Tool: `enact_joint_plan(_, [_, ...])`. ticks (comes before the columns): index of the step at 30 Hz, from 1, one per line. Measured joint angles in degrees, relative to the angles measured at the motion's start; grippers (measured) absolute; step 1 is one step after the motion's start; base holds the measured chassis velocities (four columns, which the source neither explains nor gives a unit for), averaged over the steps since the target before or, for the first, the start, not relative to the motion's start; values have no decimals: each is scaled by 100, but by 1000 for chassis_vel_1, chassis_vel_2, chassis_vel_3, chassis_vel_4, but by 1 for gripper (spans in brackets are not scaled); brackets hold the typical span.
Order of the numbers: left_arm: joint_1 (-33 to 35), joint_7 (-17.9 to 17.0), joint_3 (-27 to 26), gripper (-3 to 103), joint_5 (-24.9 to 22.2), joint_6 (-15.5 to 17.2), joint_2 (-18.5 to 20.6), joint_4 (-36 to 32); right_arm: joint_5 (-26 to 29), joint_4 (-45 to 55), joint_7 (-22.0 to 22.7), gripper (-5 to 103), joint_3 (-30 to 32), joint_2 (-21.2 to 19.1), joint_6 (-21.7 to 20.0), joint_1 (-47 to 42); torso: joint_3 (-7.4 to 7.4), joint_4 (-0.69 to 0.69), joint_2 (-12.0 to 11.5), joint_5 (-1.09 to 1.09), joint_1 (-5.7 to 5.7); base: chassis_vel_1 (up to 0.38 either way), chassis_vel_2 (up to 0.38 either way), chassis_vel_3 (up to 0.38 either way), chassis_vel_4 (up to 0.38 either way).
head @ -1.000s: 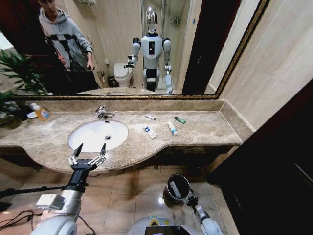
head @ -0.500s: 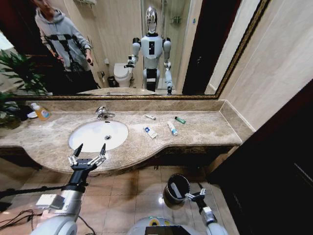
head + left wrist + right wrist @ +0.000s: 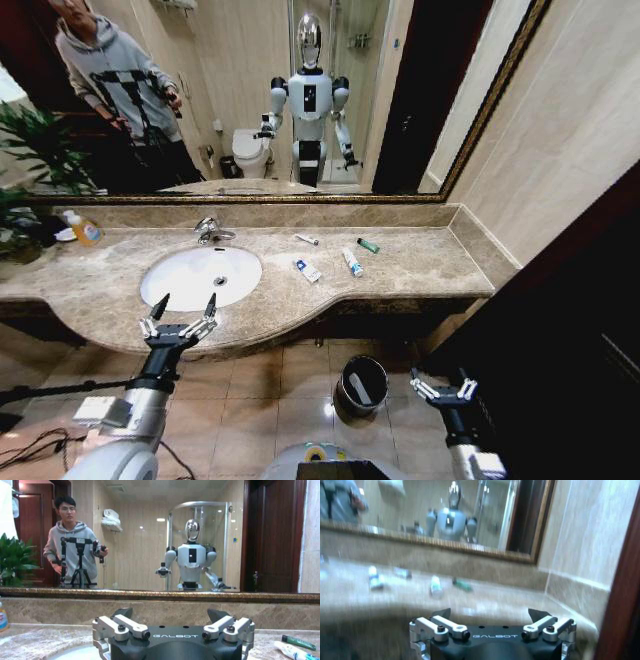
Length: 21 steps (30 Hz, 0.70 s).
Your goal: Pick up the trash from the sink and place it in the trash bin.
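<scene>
My left pincer [image 3: 184, 312] hovers level at the near edge of the marble tabletop [image 3: 420, 268], in front of the sink [image 3: 200, 275], fingers spread wide and holding nothing; my right pincer [image 3: 440, 386] is raised just above tabletop height, just right of the trash bin [image 3: 362, 384], jaws wide apart and empty; both wrist views show "GALBOT" lettered on the dark pincer body. The sink is a glossy white oval with a round metal drain and a chrome faucet [image 3: 209, 231]; right of it on the tabletop lie two white tubes [image 3: 308, 270] with blue print, a green tube [image 3: 368, 245] and a thin white stick [image 3: 307, 239]; the bin is a round black cylinder with a pale scrap inside.
</scene>
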Motion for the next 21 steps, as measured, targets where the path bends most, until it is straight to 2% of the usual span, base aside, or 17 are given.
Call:
enact_joint_plan(1, [0,0,0,100,0,0,0,0,0,0,0,100,0,0,0,0,0,0,0,0,0,0,0,0,0])
enact_joint_plan(4, [0,0,0,100,0,0,0,0,373,808,-85,100,-162,-284,-563,145,0,0,0,1,0,0,0,0,0])
enact_joint_plan(5, [0,0,0,100,0,0,0,0,373,808,-85,100,-162,-284,-563,145,0,0,0,1,0,0,0,0,0])
enact_joint_plan(7, [0,0,0,100,0,0,0,0,718,1141,-86,100,-227,-663,-1047,464,0,0,0,0,0,0,0,0,0])
enact_joint_plan(9, [0,0,0,100,0,0,1,0,817,1181,-92,100,-232,-782,-1157,577,0,0,0,1,0,0,0,0,0])
enact_joint_plan(10, [0,1,0,100,0,0,0,0,1137,1252,-120,100,-232,-1129,-1430,871,1,1,0,2,0,0,0,0,0])
enact_joint_plan(12, [0,0,0,100,0,0,0,0,1617,1303,-150,100,-234,-1555,-1715,1211,1,1,-1,2,0,0,0,0,0])
enact_joint_plan(13, [0,0,0,100,0,0,0,0,1617,1303,-150,100,-234,-1555,-1715,1211,1,1,-1,2,0,0,0,0,0])
enact_joint_plan(16, [0,0,0,100,0,0,0,0,2172,1246,-253,100,-244,-2089,-1947,1717,1,2,-2,2,1,0,0,0,0])
enact_joint_plan(21, [0,0,0,100,0,0,0,0,2350,937,-294,100,-497,-2346,-2126,2314,1,0,-1,2,1,0,0,0,0])
